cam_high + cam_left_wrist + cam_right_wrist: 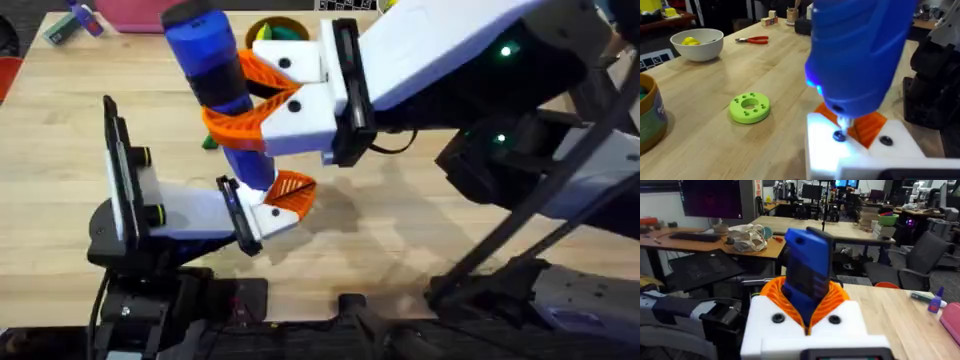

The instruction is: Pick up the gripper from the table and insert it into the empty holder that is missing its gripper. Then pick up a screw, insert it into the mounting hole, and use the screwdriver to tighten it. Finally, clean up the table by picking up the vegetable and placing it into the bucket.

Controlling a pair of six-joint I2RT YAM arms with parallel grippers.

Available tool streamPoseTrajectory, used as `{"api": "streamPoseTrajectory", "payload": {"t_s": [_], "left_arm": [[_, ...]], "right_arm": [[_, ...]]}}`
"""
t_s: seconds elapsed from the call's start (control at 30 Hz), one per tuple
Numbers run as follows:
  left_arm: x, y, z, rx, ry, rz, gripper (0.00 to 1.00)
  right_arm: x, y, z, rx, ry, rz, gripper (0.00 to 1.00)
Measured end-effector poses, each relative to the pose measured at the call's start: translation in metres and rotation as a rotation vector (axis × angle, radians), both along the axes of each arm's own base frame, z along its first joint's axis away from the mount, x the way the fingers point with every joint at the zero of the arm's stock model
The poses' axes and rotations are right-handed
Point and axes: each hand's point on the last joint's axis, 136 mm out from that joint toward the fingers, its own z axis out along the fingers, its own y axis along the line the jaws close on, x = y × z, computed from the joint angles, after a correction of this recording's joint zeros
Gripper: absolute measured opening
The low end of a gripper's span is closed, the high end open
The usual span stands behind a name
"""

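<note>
Right gripper (pixel 262 100) is clamped on the screwdriver (pixel 215 70), its orange ribbed pads pressing the blue body from both sides, with the tool held nearly upright and its silvery tip pointing down. In the right wrist view the blue handle (pixel 807 280) rises straight up between the two orange pads (pixel 835 300).

Directly beneath that tip sits the left gripper (pixel 275 205); whether its own fingers are apart or together cannot be told. The gripper (pixel 292 190), an orange ribbed wedge, is seated on the holder (pixel 270 220), the white block at the left arm's end. In the left wrist view the screwdriver's tip meets a dark screw (pixel 839 135) in the white holder (pixel 835 150), with the orange wedge (pixel 871 126) just behind it.

Beyond the left gripper on the wooden table (pixel 715 80) lies a flat green disc (pixel 750 107) with holes, then red-handled pliers (pixel 752 40) and a white bowl (pixel 697 44) farther off. The bucket (pixel 650 117) stands at the table's side, near the disc. A sliver of the vegetable (pixel 209 142) peeks out beside the screwdriver in the overhead view.
</note>
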Motion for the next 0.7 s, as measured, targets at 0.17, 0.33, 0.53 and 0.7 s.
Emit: {"api": "streamPoseTrajectory", "payload": {"t_s": [0.17,0.33,0.53,0.7], "left_arm": [[0.0000,0.0000,0.0000,0.000,0.000,0.000,0.006],[0.0000,0.0000,0.0000,0.000,0.000,0.000,0.006],[0.0000,0.0000,0.0000,0.000,0.000,0.000,0.006],[0.0000,0.0000,0.0000,0.000,0.000,0.000,0.006]], "right_arm": [[0.0006,0.0005,-0.0011,-0.002,-0.002,-0.001,0.021],[0.0005,0.0006,-0.0012,-0.001,-0.012,-0.002,0.021],[0.0005,0.0006,-0.0013,-0.001,-0.015,-0.003,0.021],[0.0008,0.0008,-0.0027,-0.007,-0.010,-0.003,0.021]]}}
